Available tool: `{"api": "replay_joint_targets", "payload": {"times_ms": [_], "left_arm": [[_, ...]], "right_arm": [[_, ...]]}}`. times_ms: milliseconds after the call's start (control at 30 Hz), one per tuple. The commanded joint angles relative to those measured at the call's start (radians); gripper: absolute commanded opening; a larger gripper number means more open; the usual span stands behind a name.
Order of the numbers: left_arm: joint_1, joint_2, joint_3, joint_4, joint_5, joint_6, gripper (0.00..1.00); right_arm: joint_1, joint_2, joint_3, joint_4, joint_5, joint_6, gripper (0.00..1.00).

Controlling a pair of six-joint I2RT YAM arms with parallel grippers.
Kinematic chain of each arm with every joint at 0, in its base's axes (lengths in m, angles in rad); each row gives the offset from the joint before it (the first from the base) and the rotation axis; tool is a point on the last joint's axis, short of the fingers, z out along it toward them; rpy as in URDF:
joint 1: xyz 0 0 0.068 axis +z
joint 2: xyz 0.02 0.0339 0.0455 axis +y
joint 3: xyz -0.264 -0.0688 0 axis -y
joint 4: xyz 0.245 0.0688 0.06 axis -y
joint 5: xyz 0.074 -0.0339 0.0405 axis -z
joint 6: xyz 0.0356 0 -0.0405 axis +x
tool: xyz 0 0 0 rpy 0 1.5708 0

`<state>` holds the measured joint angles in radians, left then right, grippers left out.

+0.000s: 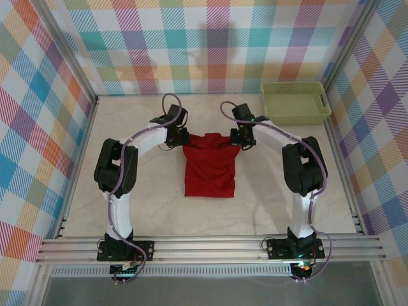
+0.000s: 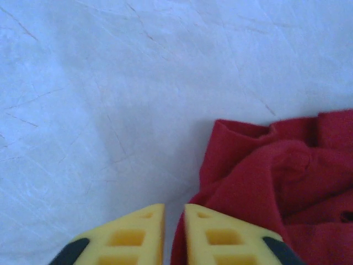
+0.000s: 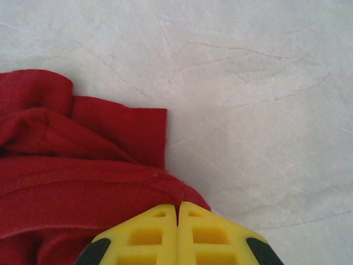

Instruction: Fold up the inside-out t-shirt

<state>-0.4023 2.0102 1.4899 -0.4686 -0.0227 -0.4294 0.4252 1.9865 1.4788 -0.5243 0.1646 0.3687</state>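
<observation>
The inside-out t-shirt [image 1: 210,169] is a deep-red cloth lying partly folded in the middle of the table, bunched along its far edge. My left gripper [image 1: 182,136] is at its far left corner. In the left wrist view the yellow fingertips [image 2: 149,218] stand a narrow way apart, with the t-shirt [image 2: 276,182] to their right and its edge reaching into the gap of the left gripper [image 2: 174,207]. My right gripper [image 1: 241,136] is at the far right corner. In the right wrist view the right gripper [image 3: 177,205] is shut, and a fold of the t-shirt [image 3: 71,182] runs in under its tips.
A pale green plastic basket [image 1: 293,85] stands at the back right corner of the table. Checked walls enclose the table on three sides. Bare pale tabletop [image 1: 134,210] lies to the left, right and near side of the shirt.
</observation>
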Motion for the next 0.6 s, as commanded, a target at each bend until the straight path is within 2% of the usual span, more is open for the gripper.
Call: {"api": "replay_joint_targets", "payload": {"times_ms": [0,100,200,267,433,533,567], "left_arm": [[-0.01,0.005,0.027,-0.027,0.002,0.002,0.31],[-0.01,-0.027,0.026,-0.053,-0.056,0.041,0.51],[-0.021,-0.088,-0.011,-0.006,-0.039,0.136,0.6],[-0.044,-0.127,-0.031,0.014,-0.055,0.202,0.62],[-0.124,-0.215,-0.078,0.044,-0.194,0.314,0.64],[-0.149,-0.258,-0.111,0.072,-0.188,0.359,0.66],[-0.157,-0.269,-0.126,0.087,-0.155,0.387,0.67]], "right_arm": [[-0.009,-0.041,0.042,-0.018,0.005,-0.025,0.01],[-0.013,-0.039,0.059,-0.012,-0.019,-0.042,0.05],[-0.014,-0.028,0.083,-0.016,-0.03,-0.052,0.05],[-0.017,-0.012,0.105,-0.025,-0.037,-0.053,0.05],[-0.018,0.02,0.148,-0.039,-0.049,-0.052,0.03],[-0.017,0.032,0.163,-0.044,-0.056,-0.053,0.03],[-0.018,0.035,0.168,-0.049,-0.057,-0.053,0.03]]}}
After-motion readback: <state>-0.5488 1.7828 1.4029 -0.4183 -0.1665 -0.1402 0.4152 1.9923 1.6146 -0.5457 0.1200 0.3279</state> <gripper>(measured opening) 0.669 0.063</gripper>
